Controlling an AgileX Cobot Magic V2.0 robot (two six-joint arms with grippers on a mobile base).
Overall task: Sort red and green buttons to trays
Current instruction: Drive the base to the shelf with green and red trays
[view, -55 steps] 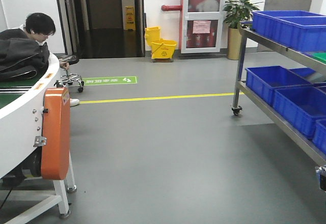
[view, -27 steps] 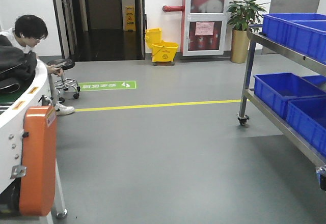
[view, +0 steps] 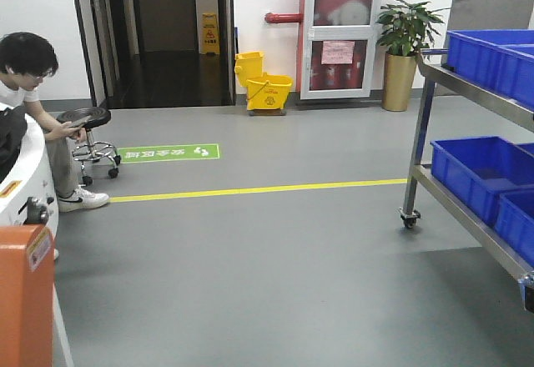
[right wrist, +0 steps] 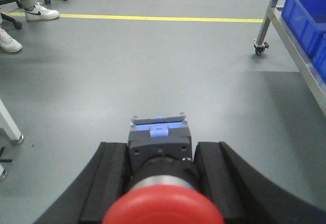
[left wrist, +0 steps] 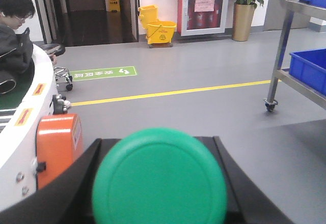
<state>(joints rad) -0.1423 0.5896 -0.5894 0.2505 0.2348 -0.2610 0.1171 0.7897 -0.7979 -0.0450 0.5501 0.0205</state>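
Observation:
The green button [left wrist: 159, 178] fills the lower left wrist view, its domed cap facing the camera. My left gripper [left wrist: 159, 150] is shut on it, black fingers on both sides. In the right wrist view my right gripper [right wrist: 160, 150] is shut on the red button [right wrist: 162, 207], clamping its blocky dark base with blue clips [right wrist: 159, 137] above the grey floor. The trays are out of view.
A white conveyor with an orange cover [view: 23, 292] stands close on the left, with a seated person [view: 29, 75] and a stool [view: 83, 119] beyond it. A steel wheeled rack with blue crates [view: 471, 171] runs along the right. A yellow mop bucket [view: 267, 90] is far ahead.
The front view has advanced over the floor: the conveyor has slid off to the left and the rack to the right. The yellow floor line sits lower in the frame.

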